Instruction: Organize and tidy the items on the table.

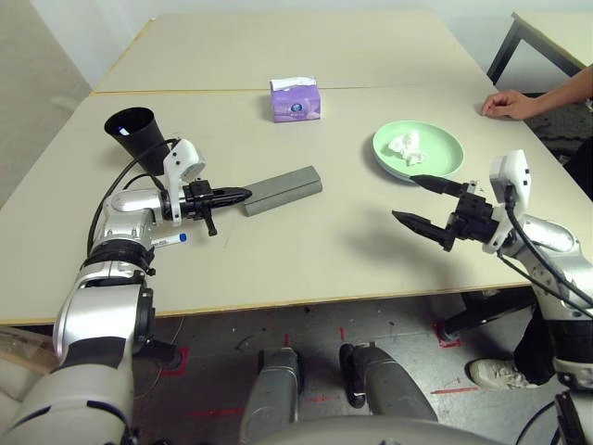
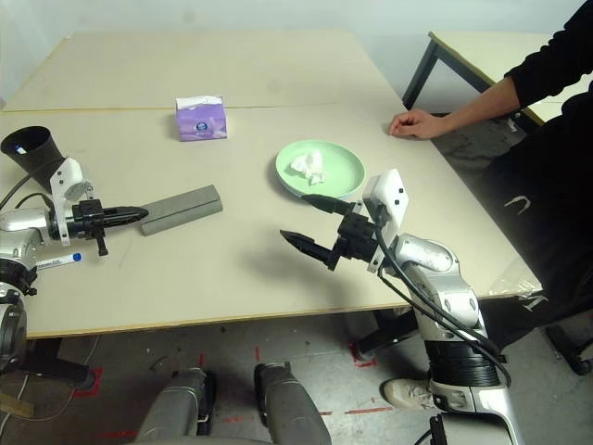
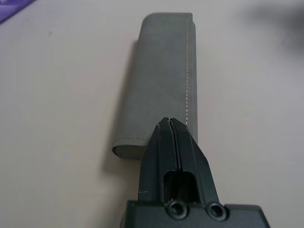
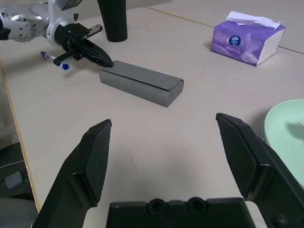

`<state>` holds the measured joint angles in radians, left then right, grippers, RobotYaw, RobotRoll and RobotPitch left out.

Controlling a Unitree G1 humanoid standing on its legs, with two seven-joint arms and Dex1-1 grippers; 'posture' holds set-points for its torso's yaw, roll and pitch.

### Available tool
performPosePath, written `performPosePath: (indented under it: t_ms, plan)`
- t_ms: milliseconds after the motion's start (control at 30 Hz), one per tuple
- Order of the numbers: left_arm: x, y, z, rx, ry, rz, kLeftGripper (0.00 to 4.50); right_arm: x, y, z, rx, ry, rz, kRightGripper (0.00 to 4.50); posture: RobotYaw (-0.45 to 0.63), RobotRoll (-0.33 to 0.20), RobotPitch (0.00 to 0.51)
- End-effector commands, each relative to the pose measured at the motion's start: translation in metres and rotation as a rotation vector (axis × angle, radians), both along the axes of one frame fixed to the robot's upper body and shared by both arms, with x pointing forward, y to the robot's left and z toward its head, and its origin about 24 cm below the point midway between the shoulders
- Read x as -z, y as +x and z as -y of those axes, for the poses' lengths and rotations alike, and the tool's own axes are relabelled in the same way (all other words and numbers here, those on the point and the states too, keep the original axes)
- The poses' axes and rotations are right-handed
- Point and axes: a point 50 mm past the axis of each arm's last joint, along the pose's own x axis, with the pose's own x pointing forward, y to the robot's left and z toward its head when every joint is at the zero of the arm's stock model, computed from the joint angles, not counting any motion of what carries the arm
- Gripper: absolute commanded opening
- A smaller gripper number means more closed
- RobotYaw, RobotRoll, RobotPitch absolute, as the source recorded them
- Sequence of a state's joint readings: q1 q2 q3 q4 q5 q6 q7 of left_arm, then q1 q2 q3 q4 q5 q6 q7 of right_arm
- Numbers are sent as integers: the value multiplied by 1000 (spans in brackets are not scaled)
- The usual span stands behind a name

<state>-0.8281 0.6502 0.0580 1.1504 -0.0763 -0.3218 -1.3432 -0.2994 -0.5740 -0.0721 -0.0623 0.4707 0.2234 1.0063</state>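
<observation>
On the table (image 1: 306,250), left of centre: grey glasses case (image 1: 283,189), lying flat, closed, long axis running slantwise. At its near end, left gripper (image 1: 243,195), fingers pressed together, nothing between them, tips at or just short of the case's end edge; contact not certain from the head views, though the wrist view puts the tips right over that edge. Looks like a nudge or push along the case, not a grasp.

Risks, as judgement:
- Closed tips pressing off-centre on the narrow end: case likely to pivot and skid sideways instead of travelling straight.
- Tips riding up over the edge: slip onto the lid, push lost.
- Smooth tabletop, light case: could overshoot toward the purple tissue box (image 1: 296,98) further back.
- Blue-capped marker (image 1: 168,240) lying just beside the left forearm: could roll off the near edge if the arm sweeps back.
- Black cup (image 1: 135,133) standing behind the left wrist, near enough to be tipped by an elbow swing.

Further out: green plate (image 1: 419,148) on the right, crumpled tissue (image 1: 405,145) resting in it. Right gripper (image 1: 424,201) hovering near that plate's front rim, fingers spread wide, empty, touching nothing. Person's hand (image 1: 507,104) resting on the far right edge, well apart from both arms.
</observation>
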Motion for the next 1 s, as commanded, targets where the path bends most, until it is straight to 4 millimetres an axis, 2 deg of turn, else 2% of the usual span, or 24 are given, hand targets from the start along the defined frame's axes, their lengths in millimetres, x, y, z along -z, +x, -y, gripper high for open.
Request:
performPosePath:
  t_ms: [33, 433, 800, 1000]
  plan:
    - [7, -3, 0, 23, 62, -31, 25, -5, -1, 3, 9, 2, 11, 4500, -145, 0, 132]
    - [2, -4, -4, 24, 57, -9, 25, -3, -1, 0, 5, 6, 5, 4500, -134, 0, 140]
    - [-26, 0, -14, -44, -227, 16, 25, 0, 1, -1, -11, 5, -4, 4500, -113, 0, 135]
    - [-26, -6, -21, -43, -228, -1, 25, 2, 2, -2, -27, 1, -8, 4500, -106, 0, 135]
